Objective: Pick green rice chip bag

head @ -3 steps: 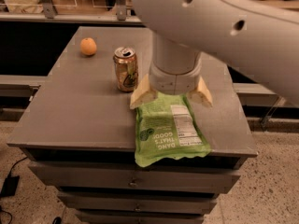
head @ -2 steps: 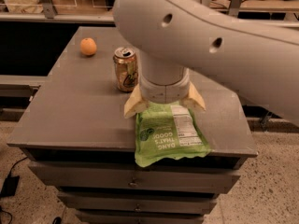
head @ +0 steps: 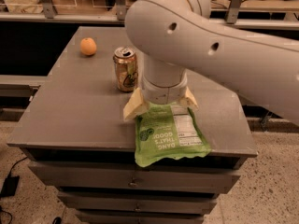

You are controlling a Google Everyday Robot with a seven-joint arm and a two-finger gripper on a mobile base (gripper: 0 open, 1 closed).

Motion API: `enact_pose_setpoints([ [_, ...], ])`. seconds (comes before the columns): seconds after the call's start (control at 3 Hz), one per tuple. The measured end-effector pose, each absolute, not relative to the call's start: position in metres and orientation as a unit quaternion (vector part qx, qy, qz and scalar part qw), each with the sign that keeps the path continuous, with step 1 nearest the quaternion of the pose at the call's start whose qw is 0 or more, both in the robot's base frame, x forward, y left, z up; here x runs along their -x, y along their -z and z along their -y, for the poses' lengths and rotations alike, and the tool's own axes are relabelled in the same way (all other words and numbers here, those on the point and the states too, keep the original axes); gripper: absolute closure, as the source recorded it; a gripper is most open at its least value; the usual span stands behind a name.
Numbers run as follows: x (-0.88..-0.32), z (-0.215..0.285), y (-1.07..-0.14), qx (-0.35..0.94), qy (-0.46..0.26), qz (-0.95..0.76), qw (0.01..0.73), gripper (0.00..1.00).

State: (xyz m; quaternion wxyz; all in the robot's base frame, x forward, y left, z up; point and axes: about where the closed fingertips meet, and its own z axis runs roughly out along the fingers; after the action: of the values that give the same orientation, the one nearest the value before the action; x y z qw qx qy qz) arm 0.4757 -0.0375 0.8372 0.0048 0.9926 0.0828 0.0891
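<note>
The green rice chip bag (head: 168, 136) lies flat on the grey cabinet top (head: 79, 106) at its front edge, with white lettering and a white nutrition label facing up. Its front end hangs slightly over the edge. My gripper (head: 161, 105) points down over the bag's far end. Its two tan fingers (head: 133, 108) are spread apart, one on each side of the bag's far end. The white arm hides the far end of the bag.
A gold and brown can (head: 125, 69) stands upright just left of and behind the gripper. An orange (head: 88, 46) sits at the back left of the top. Drawers are below the top. A speckled floor lies beyond the front edge.
The arm has swung left and lowered, so the gripper now straddles the bag's far end more closely. The bag, can and orange have not moved.
</note>
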Motion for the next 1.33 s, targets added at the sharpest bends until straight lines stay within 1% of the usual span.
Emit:
enact_pose_setpoints([
  [1.0, -0.490, 0.049, -0.820, -0.993, -0.093, -0.070, 0.017, 0.00],
  [1.33, -0.486, 0.048, -0.833, -0.995, -0.083, -0.060, -0.007, 0.25],
])
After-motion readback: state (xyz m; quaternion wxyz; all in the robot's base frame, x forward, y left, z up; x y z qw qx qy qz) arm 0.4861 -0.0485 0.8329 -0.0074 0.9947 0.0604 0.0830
